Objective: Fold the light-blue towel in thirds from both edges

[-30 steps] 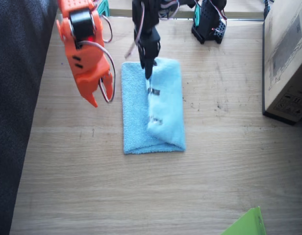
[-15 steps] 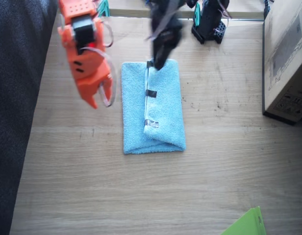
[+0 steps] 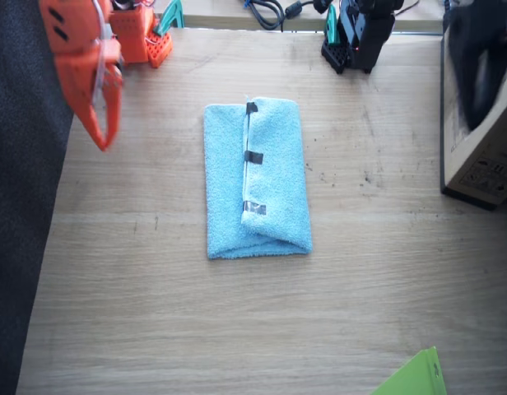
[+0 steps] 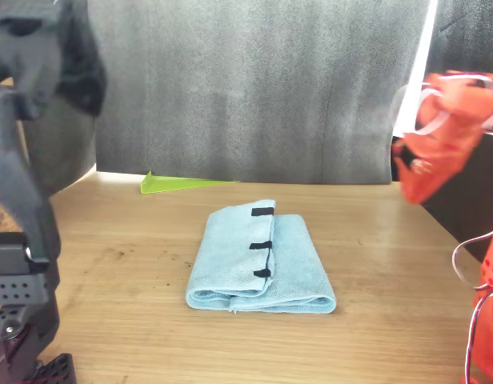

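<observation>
The light-blue towel lies folded on the wooden table, one flap laid over the middle. That flap's edge runs down the centre with three black tape strips. The front view shows the towel as a flat stack with the strips on top. My right gripper, orange, hangs high off the towel's side, well apart from it. My left gripper, black and blurred, is over the cardboard box, far from the towel. Neither holds anything that I can see.
A cardboard box stands at the table's edge beside the left arm. A lime-green sheet corner pokes in at the near edge. The left arm's black base is at the back. Dark cloth borders the table by the right arm.
The left gripper let the flap's edge drop onto the towel, lifted and swung away over the box. The right arm drew back off toward the table's side. The towel lies still.
</observation>
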### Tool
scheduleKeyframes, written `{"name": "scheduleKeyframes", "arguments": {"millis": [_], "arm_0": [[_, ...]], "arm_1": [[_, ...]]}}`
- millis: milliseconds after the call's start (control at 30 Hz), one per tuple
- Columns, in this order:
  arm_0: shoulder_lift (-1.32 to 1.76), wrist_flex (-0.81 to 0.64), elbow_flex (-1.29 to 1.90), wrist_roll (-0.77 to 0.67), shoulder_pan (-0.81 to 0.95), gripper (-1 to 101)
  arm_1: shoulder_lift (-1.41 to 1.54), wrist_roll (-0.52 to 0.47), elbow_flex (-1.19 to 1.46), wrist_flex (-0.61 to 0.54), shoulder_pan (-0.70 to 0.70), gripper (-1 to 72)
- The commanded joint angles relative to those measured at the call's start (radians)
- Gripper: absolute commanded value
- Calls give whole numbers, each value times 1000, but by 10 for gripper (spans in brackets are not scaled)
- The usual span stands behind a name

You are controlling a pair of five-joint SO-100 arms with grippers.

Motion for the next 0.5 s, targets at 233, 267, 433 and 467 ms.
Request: {"name": "scheduleKeyframes", "arguments": {"millis": [233, 267, 433, 467], "arm_0": [[555, -353, 865, -17, 38, -2], [620, -360, 923, -18, 35, -2], [942, -258, 1091, -23, 12, -2], [1025, -230, 1124, -26, 15, -2]], "arm_1": [[531, -58, 586, -193, -103, -1], [586, -57, 626, -187, -103, -1], [784, -35, 736, -158, -160, -1], [805, -37, 756, -153, -164, -1]]}}
